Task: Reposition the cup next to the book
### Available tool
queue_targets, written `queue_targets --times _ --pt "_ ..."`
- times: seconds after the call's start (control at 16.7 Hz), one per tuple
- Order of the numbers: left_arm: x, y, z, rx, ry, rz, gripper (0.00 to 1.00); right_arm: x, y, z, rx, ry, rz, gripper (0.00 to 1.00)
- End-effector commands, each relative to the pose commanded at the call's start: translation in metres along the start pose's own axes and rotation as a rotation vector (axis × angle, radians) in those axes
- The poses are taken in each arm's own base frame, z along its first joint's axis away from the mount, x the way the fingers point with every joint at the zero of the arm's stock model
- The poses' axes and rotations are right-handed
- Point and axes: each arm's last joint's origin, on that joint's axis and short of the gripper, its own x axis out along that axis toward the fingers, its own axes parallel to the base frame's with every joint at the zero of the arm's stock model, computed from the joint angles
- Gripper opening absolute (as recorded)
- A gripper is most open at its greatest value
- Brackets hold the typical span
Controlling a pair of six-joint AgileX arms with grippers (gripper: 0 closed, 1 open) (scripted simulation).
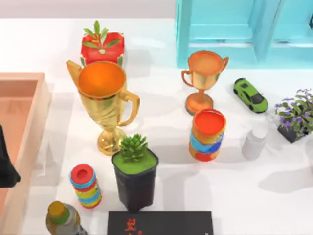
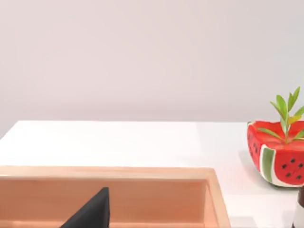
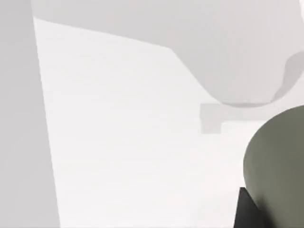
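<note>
Book [image 1: 160, 223] cover: unreadable red marks

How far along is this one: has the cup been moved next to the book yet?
Nothing looks done. The cup stands upright right of centre, in front of the bronze trophy, apart from the book at the near edge. No gripper holds it; the left gripper is parked over the wooden tray on the table's left. Grasping, carrying and setting down all remain.
</note>
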Motion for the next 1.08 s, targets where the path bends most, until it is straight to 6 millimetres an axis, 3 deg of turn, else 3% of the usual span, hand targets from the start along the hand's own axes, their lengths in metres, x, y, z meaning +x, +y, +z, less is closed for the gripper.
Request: queue_targets --times 0.36,0.54,0.78,1.08 --pt "0.0 0.0 0.0 0.0 0.0 0.0 1.0 0.001 0.0 0.001 0.007 -0.009 0.004 0.0" --pt "0.0 0.0 0.0 0.0 0.0 0.0 1.0 0.006 -0.004 0.01 0.056 -0.059 0.02 0.0" --pt "0.0 0.0 0.0 0.0 0.0 0.0 1.0 0.015 -0.015 0.039 0.196 -0.169 0.091 0.0" --pt "0.0 0.0 0.0 0.0 0.0 0.0 1.0 0.025 -0.032 0.092 0.478 -0.244 0.296 0.0"
